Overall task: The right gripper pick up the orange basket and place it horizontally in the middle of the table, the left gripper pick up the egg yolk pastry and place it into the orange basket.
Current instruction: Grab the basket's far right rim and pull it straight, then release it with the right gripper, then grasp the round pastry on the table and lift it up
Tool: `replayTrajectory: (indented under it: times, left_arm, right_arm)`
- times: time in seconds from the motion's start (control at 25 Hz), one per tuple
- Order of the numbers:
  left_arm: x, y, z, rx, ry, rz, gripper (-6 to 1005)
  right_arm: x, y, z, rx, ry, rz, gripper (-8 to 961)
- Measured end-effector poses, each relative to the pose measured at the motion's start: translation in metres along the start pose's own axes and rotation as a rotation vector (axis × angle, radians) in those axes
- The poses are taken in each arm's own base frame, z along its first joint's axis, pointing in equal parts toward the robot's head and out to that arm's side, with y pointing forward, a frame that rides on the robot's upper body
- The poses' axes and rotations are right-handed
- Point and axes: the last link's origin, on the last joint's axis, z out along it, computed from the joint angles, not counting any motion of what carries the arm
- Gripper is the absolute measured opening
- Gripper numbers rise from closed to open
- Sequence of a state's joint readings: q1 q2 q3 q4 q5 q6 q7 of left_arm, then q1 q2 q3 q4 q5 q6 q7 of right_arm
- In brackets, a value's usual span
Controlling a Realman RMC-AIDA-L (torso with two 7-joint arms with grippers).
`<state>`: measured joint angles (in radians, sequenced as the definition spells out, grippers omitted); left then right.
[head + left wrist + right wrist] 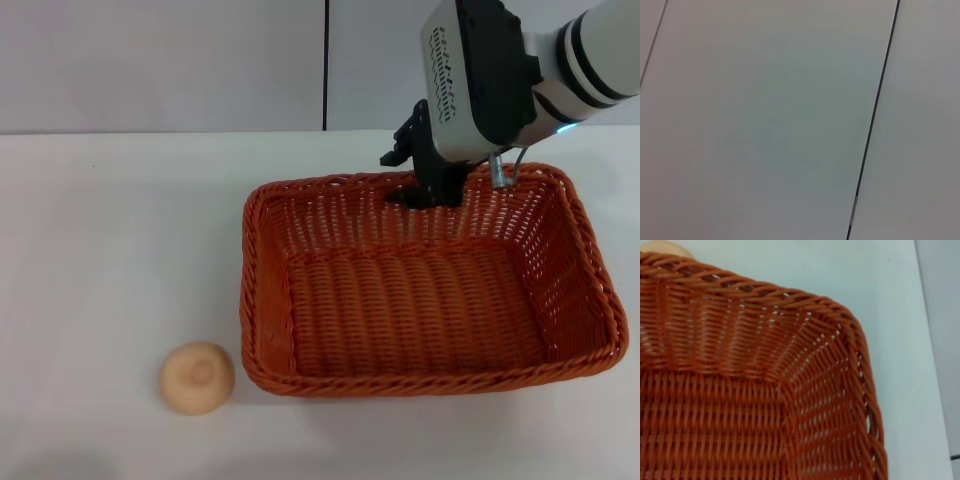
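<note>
The orange basket lies flat on the white table, right of centre, with its long sides running across the head view. My right gripper, on the white arm with black bands, reaches down onto the middle of the basket's far rim. The basket is empty. The egg yolk pastry sits on the table just off the basket's near left corner, not touching it. The right wrist view looks into a corner of the basket, with a sliver of the pastry past the rim. My left gripper is out of view.
A pale wall with a dark vertical seam stands behind the table. The left wrist view shows only pale panels and a dark seam. Bare tabletop spreads to the left of the basket and around the pastry.
</note>
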<state>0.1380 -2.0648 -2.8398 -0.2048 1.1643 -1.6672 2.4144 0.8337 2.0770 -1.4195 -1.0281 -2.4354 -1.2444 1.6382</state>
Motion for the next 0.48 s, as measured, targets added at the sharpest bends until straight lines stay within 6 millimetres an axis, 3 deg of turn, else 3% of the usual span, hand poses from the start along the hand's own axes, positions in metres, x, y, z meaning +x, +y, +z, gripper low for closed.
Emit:
replayTrajectory:
  times: [0.12,0.28,0.48]
  left_arm:
    - [0.001,0.001,0.000,-0.006,0.005,0.000,815]
    - [0.003,0.002,0.004,-0.081,-0.033,0.012,815]
    - [0.012,0.000,0.013,-0.241,-0.146,0.032,814]
  right_arm:
    - [-0.005,0.002,-0.007,0.031,-0.050,0.004,380]
    - [-0.012,0.011,-0.030,0.104,-0.205,0.060,379]
    - [-0.003,0.034,-0.064,0.197,-0.445,0.205,379]
